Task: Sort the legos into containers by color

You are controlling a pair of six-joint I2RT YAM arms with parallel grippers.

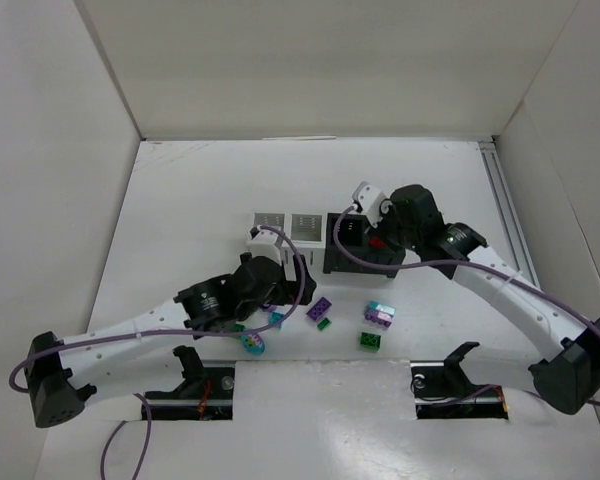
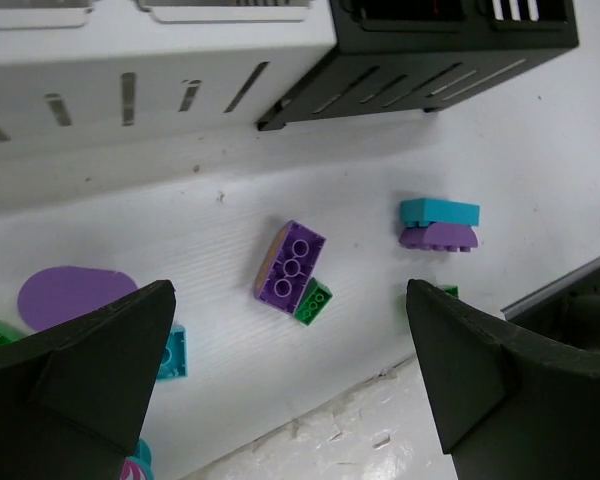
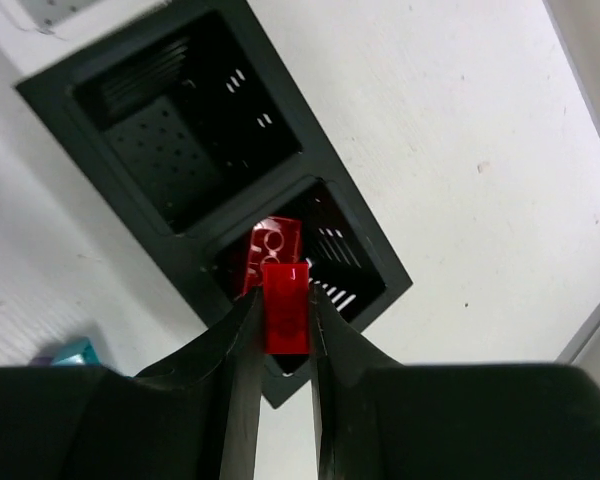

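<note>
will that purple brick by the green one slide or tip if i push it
The purple brick looks like small hard plastic, so probably stiff and light. It seems propped against the green brick, so a push may shove both. Its smooth sides could slip in a pinch.

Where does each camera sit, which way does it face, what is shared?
Top external: above, behind, facing down on the table; left arm, right arm show.
Left wrist: over the purple brick, facing down; open left gripper shows.
Right wrist: over the black container, facing down; right gripper holds red brick.
Shared: purple brick, top and left wrist.
</note>
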